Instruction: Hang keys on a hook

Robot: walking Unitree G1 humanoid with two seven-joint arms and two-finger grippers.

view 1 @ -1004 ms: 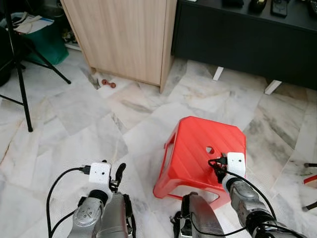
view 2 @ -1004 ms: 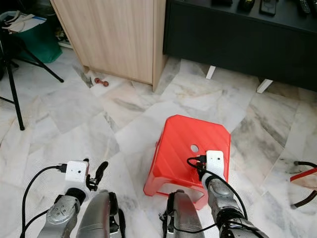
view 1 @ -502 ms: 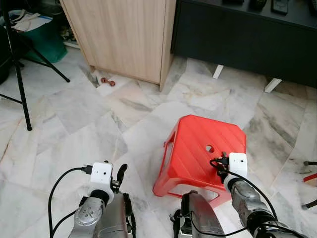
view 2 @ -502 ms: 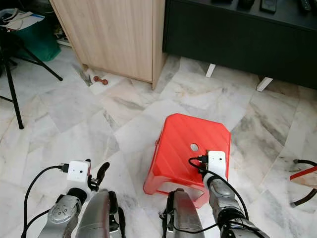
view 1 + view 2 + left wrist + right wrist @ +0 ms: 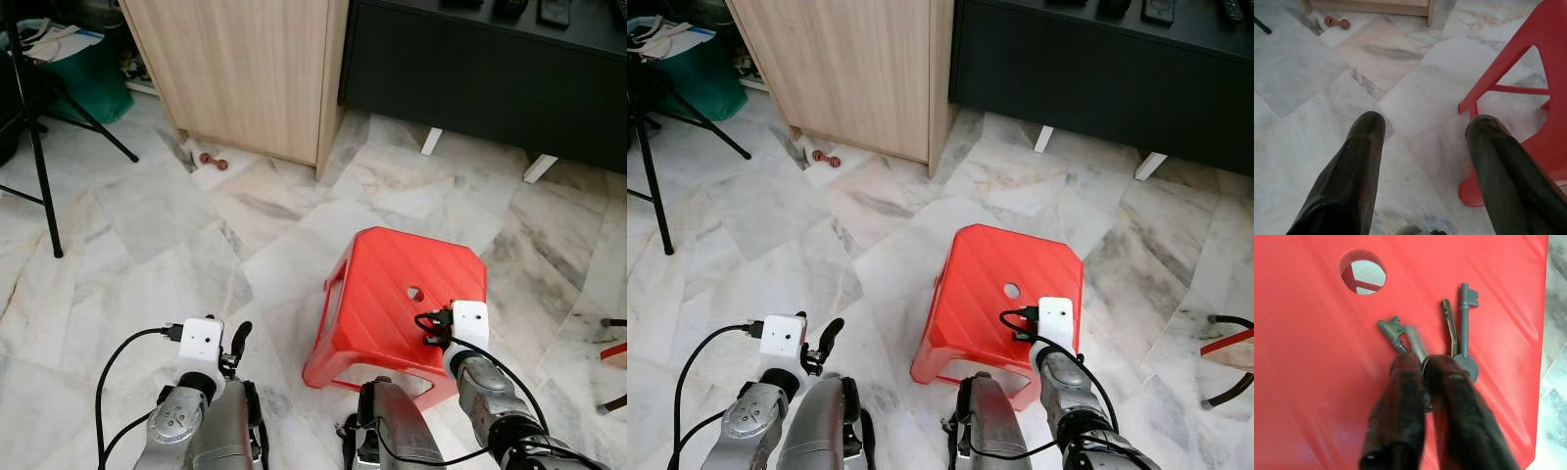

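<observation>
Little has shifted over the last second: the right gripper (image 5: 1422,369) has stayed over the near right corner of the red stool (image 5: 392,284), and the head camera has only bobbed slightly.

Its fingers (image 5: 1400,396) are pinched nearly together on the ring end of the keys (image 5: 1449,342), which fan out flat against the stool's seat, just beside the round hole (image 5: 1362,273) in its middle. I cannot tell whether the bunch is lifted or lying on the plastic.

The left gripper (image 5: 1422,147) hangs beside the stool on its left, above the marble floor (image 5: 147,235), fingers spread wide and holding nothing.

As for handling, the keys should be light, stiff metal pieces loosely joined, so they will likely swing and clink once raised (the smooth shafts could slip between rubbery pads). Holding at the ring or the bows, where the pinch already sits, looks the soundest grip, leaving the ring's loop free for a hook.

By count: one bunch with at least three keys, possibly four (two dark ones and a brownish one read clearly; a blurred pale one is less sure), one stool, two grippers.
</observation>
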